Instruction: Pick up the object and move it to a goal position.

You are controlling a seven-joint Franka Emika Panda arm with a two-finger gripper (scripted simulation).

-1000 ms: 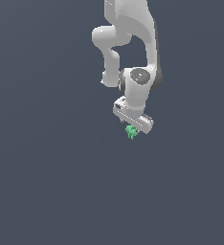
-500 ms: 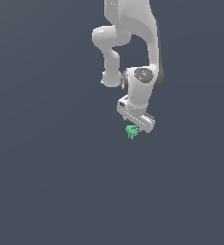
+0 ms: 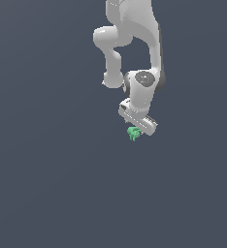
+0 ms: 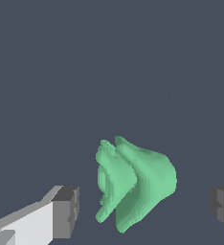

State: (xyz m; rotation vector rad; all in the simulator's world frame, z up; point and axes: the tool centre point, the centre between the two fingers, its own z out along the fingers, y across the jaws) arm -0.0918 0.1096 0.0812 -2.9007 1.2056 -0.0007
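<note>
In the wrist view the pincer [image 4: 145,210] stands wide open, its grey pads [image 4: 66,210] well clear of the object [image 4: 135,182] on both sides, gripping nothing. The object sits between them, bright green and lumpy, with layered ridges and short prongs. In the exterior view it shows just beneath the white arm [image 3: 135,58], with plain dark grey ground open all around.

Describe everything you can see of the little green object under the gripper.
The green object is a small, bright green, matte-looking lump with layered ridges and short prongs. In the exterior view it sits just below the white gripper. The wrist view shows it between the two grey fingertips, with a visible gap on either side, so neither touches it.
</note>
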